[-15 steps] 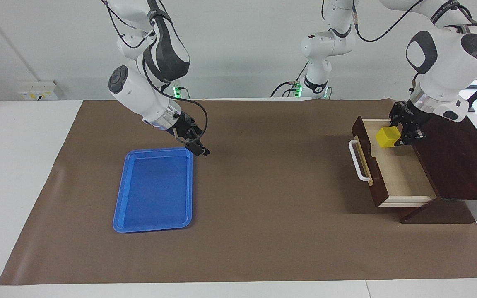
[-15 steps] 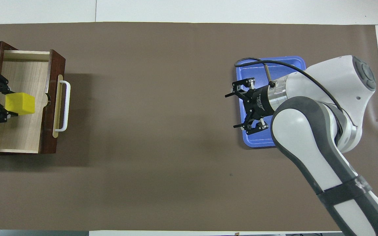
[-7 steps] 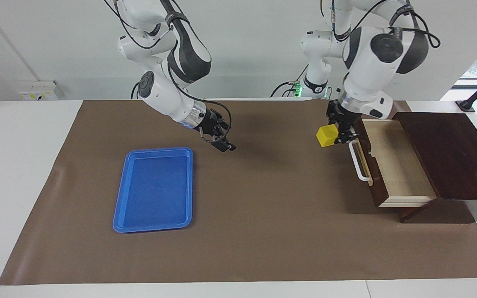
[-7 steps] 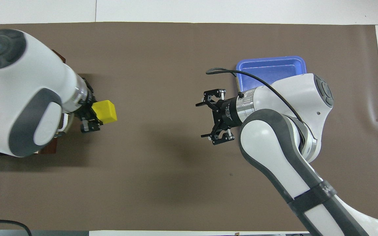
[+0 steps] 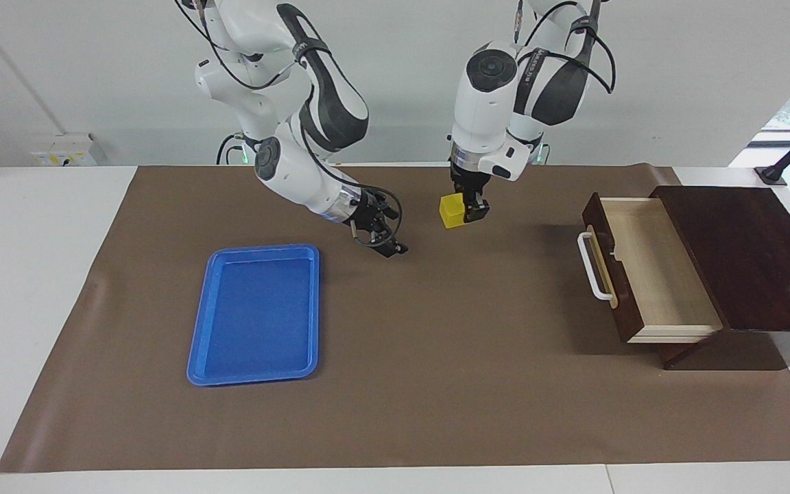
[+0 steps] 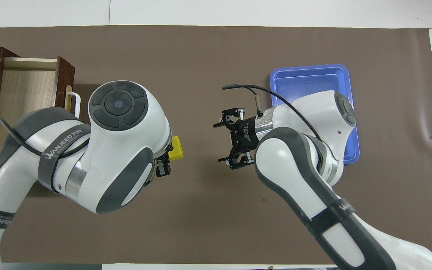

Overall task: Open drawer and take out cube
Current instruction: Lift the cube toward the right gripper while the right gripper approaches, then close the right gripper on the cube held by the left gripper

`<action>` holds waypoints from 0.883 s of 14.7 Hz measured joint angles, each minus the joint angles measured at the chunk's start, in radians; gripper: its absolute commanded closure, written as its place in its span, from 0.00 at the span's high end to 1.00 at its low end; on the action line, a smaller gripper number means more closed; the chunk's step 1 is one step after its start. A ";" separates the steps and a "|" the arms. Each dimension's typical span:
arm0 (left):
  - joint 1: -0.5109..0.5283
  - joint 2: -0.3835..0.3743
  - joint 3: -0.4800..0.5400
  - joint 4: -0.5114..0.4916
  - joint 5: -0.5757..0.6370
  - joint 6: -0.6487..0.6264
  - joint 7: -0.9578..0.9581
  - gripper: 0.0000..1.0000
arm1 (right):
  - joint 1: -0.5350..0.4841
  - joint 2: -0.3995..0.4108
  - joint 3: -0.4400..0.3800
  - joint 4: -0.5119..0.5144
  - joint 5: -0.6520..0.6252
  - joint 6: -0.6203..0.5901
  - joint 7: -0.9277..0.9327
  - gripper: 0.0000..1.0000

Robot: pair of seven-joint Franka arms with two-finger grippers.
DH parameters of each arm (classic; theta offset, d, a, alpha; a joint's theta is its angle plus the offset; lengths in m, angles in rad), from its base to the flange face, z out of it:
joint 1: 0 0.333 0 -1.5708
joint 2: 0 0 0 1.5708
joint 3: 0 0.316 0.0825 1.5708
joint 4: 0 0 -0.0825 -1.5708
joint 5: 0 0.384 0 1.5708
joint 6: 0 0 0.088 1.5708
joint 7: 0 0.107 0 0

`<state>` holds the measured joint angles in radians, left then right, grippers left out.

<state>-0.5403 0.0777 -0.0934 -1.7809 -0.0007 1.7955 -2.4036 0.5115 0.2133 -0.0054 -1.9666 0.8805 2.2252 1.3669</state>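
Observation:
The small yellow cube (image 5: 450, 210) hangs above the brown mat near the table's middle, with my left gripper (image 5: 462, 210) shut on it. From overhead only a corner of the cube (image 6: 177, 147) shows past the left arm's wrist. The dark wooden drawer (image 5: 652, 274) stands pulled open at the left arm's end of the table, and its pale inside (image 6: 24, 97) has nothing in it. Its white handle (image 5: 590, 269) faces the table's middle. My right gripper (image 6: 219, 142) is open and holds nothing, over the mat between the cube and the tray.
A flat blue tray (image 5: 258, 312) lies on the mat toward the right arm's end, with nothing in it. The drawer's dark box (image 5: 751, 254) sits at the mat's edge. A brown mat (image 5: 436, 384) covers most of the white table.
My left gripper has lifted the cube out of the drawer and carried it toward the table's middle. My right gripper has moved off the tray toward the middle, still open.

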 measured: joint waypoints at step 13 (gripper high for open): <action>-0.034 0.000 0.007 -0.068 0.000 0.116 -0.024 0.00 | 0.032 0.010 0.001 0.028 0.031 -0.063 -0.014 1.00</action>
<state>-0.5744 0.0774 -0.0860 -1.8488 -0.0011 1.9118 -2.4275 0.5434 0.2228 -0.0048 -1.9382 0.9111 2.1620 1.3525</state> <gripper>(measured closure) 0.449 0.000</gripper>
